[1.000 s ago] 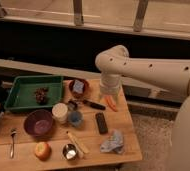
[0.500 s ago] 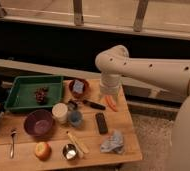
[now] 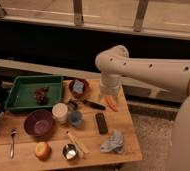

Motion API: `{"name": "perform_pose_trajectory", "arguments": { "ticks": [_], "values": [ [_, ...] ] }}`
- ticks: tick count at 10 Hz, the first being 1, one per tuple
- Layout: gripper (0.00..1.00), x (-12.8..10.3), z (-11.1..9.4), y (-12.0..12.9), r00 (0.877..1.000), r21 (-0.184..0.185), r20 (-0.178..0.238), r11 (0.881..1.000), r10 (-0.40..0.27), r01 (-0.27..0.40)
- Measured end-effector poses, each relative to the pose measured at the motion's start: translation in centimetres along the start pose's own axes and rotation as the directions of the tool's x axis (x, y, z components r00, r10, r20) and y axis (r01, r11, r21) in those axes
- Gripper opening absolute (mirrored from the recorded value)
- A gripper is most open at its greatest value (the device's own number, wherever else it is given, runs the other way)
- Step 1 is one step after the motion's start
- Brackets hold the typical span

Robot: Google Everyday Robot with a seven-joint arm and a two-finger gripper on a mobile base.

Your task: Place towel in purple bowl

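Towel [image 3: 113, 142] outside purple bowl [image 3: 38, 123], pincer [image 3: 110, 101] over table's [image 3: 93, 146] far-right corner

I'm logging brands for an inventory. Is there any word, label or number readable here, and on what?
None: no word, label or number can be read.
The white cup, purple bowl and towel show no markings; nor does the gripper, which hangs over the table, back right, by the orange item.
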Motion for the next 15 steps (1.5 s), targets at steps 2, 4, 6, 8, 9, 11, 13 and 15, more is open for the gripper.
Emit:
{"name": "perform_pose_trajectory", "arguments": {
  "ticks": [2, 4, 6, 8, 9, 11, 13, 15],
  "values": [
    [0.65, 0.0, 0.0, 0.0, 1.0, 0.0, 0.0, 1.0, 0.0, 0.0],
    [0.65, 0.0, 0.0, 0.0, 1.0, 0.001, 0.0, 1.0, 0.0, 0.0],
    [0.65, 0.1, 0.9, -0.9, 0.999, 0.019, -0.022, 0.999, 0.034, -0.033],
    [0.65, 1.0, 3.4, -3.8, 0.994, 0.04, -0.067, 0.995, 0.089, -0.086],
    [0.65, 1.4, 4.7, -5.4, 0.989, 0.046, -0.09, 0.993, 0.115, -0.112],
    [0.65, 3.0, 9.0, -9.6, 0.97, 0.078, -0.17, 0.984, 0.174, -0.162],
    [0.65, 4.4, 12.0, -11.8, 0.956, 0.104, -0.222, 0.98, 0.19, -0.17],
    [0.65, 4.3, 12.0, -11.7, 0.957, 0.105, -0.221, 0.981, 0.186, -0.166]
  ]
}}
